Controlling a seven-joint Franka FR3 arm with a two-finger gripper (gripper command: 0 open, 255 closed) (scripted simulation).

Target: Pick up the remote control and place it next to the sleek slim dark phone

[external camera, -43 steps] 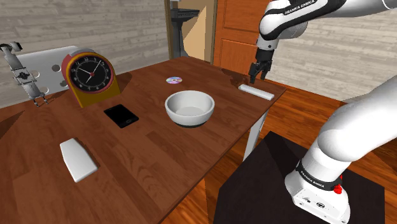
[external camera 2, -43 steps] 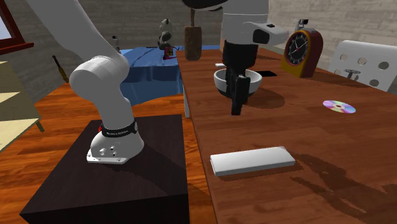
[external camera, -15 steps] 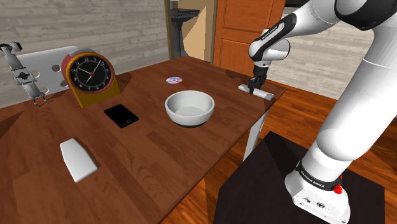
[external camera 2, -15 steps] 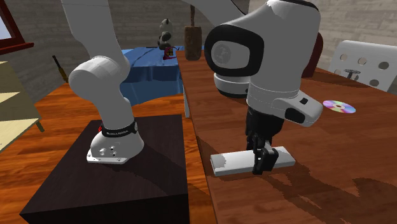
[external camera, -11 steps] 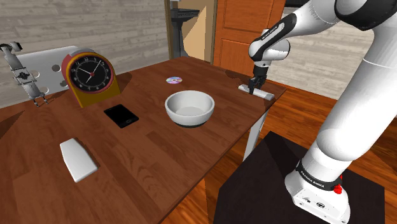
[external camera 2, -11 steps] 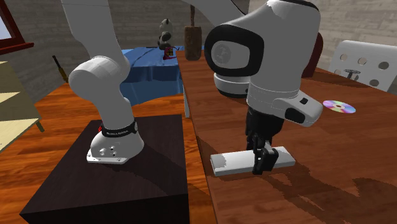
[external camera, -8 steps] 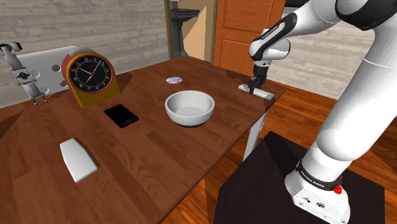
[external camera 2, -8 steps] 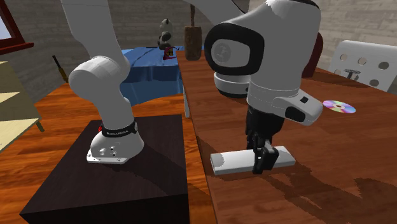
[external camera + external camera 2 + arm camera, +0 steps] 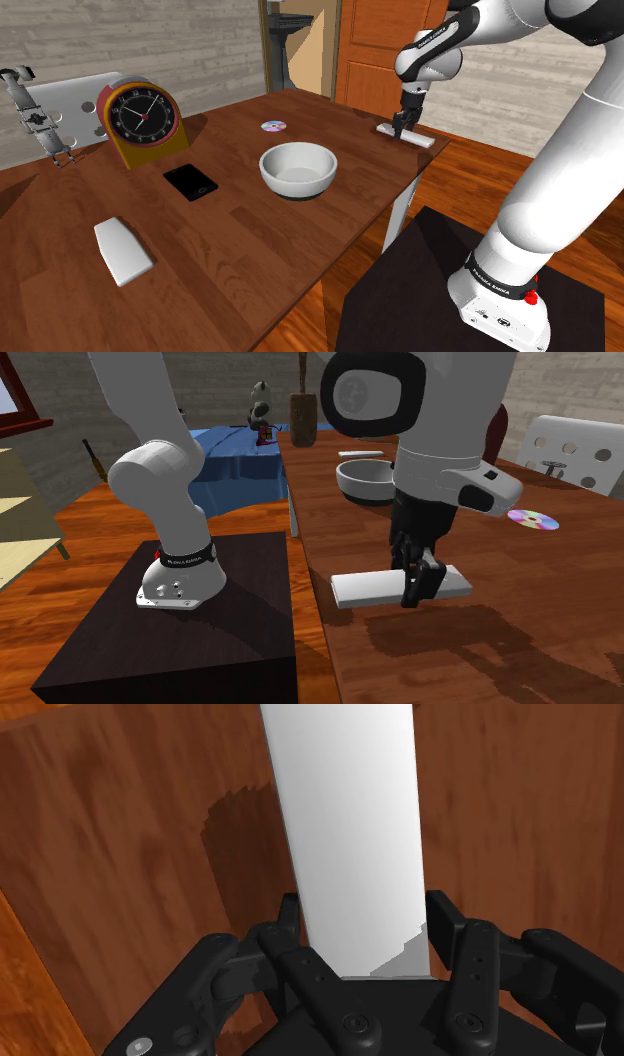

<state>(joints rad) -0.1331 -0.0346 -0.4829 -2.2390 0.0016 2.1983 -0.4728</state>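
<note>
The remote control is a plain white slim bar. My gripper is shut on it near the table's far right corner in the shoulder view. In the second exterior view the remote control hangs level a little above the table, its shadow on the wood below, with the gripper clasping it towards one end. The wrist view shows the remote control running away from the gripper, a black finger on each long side. The dark slim phone lies flat in front of the clock, well away.
A white bowl stands mid-table between remote and phone. A red and yellow clock stands at the back left, and a CD lies behind the bowl. A white flat object lies near the wooden table's front.
The gripper has risen with the remote clasped in it, so the remote has left the tabletop and casts a shadow below. Nothing else has moved.
</note>
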